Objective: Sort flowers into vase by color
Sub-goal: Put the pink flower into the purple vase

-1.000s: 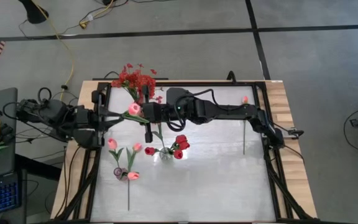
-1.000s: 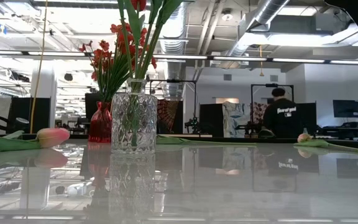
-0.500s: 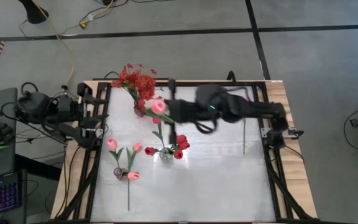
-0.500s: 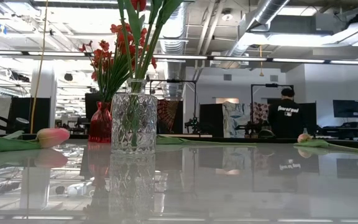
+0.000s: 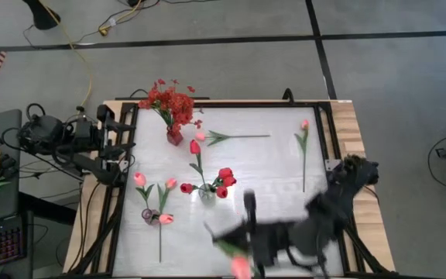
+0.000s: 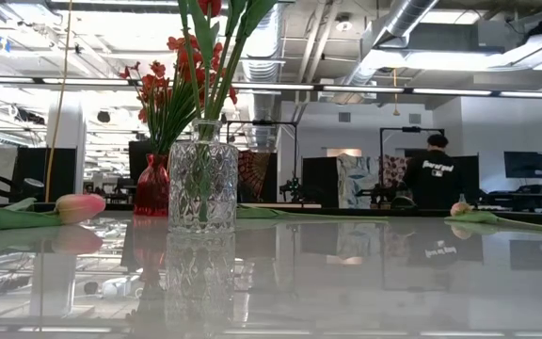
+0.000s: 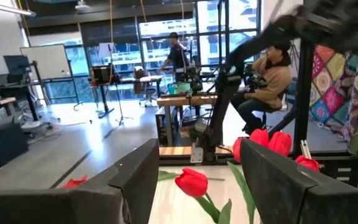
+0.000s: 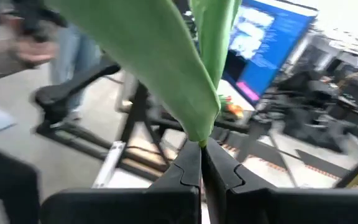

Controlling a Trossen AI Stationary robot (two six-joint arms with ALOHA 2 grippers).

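High view: right tool (image 5: 248,260) carried a pink tulip (image 5: 241,266) at worktop's near edge; pink-bud vase (image 5: 148,215) lay to its left, slightly farther in, stem roughly front-to-back. Left tool (image 5: 127,153) waited nearer the red vase. Low view: neither tool shown. Left wrist: fingers apart, empty. Right wrist: fingers together, clamped on the stem.
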